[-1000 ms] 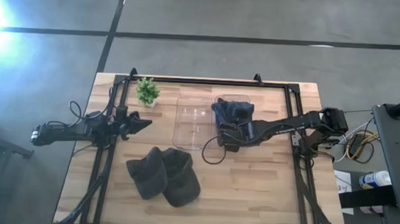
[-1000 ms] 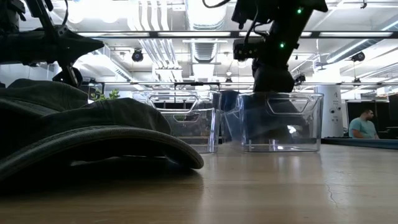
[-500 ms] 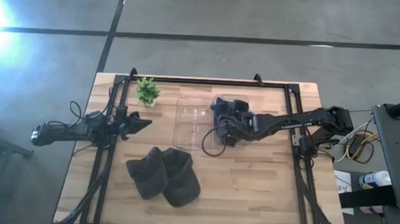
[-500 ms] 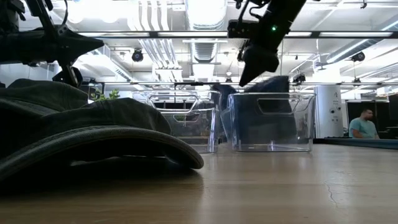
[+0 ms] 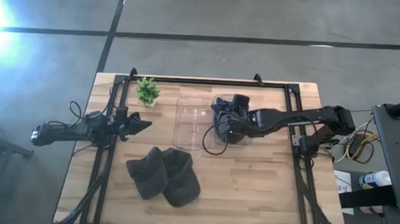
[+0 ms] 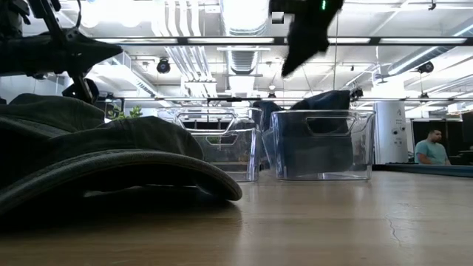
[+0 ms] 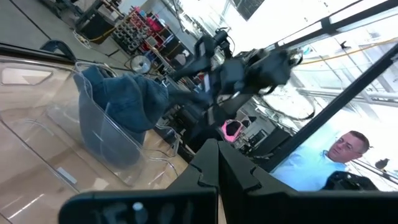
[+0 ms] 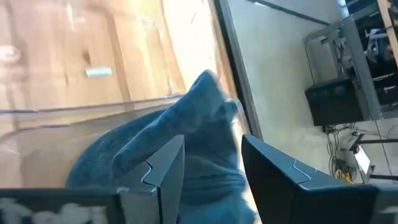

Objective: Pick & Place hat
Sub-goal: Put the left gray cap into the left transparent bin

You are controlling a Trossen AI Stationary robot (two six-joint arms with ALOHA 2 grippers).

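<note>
High view – right gripper (image 5: 232, 125): reaches from the right edge over the right clear bin (image 5: 231, 137), above the blue hat (image 5: 223, 111) lying inside it.
High view – left gripper (image 5: 143, 124): waits at the table's left side, pointing toward the left clear bin (image 5: 192, 122), apart from it.
High view – dark hats (image 5: 164, 176): two piled together on the wooden table (image 5: 264, 191), nearer the front edge, well apart from both grippers.
High view – small plant (image 5: 147, 91): stands at the back left, beside the left clear bin.
Low view – right gripper (image 6: 295, 48): hangs above the right clear bin (image 6: 318, 144), clear of its rim; the blue hat (image 6: 321, 103) pokes up over the rim.
Low view – dark hats (image 6: 96, 159): fill the near left foreground.
Low view – person (image 6: 429, 148): seated far off at the right, beyond the table.
Left wrist view – fingers (image 7: 211, 165): closed together, nothing between them; blue hat (image 7: 121, 96) sits in its bin (image 7: 102, 134) ahead.
Right wrist view – fingers (image 8: 168, 168): spread with a gap between, holding nothing; blue hat (image 8: 130, 158) lies just below them in the bin.
</note>
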